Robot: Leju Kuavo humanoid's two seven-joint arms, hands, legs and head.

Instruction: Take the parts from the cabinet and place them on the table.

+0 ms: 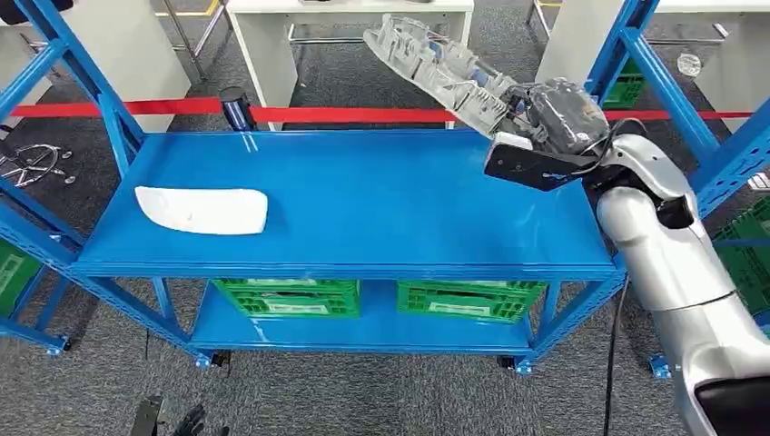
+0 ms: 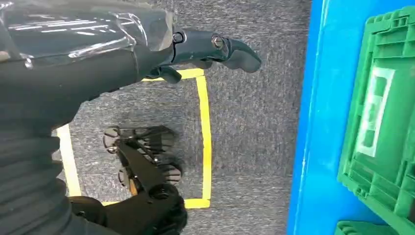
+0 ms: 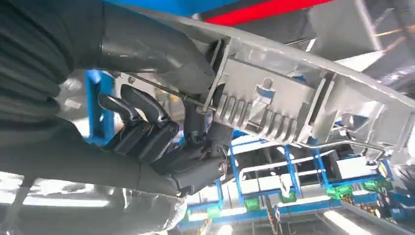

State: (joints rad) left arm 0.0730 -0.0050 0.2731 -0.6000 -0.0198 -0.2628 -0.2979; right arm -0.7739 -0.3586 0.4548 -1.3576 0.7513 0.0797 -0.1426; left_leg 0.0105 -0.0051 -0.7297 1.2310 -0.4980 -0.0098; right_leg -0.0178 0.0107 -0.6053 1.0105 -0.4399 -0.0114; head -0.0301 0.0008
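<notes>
One grey ribbed part (image 1: pixel 436 68) is gripped by closed right hand (image 1: pixel 554 118) fingers, held above the table (image 1: pixel 363 200) for placing; left hand (image 2: pixel 215 49) hangs idle, holding nothing, fingers loosely extended.

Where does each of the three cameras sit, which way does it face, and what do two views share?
Head view: high on the robot, looking down on the blue table with a white part; the right arm holds up a grey part in the right hand.
Left wrist view: behind the left hand, facing the carpet, yellow tape and a green crate.
Right wrist view: behind the right hand, looking up at the grey part.
Shared: head and right wrist views both show the grey part.
</notes>
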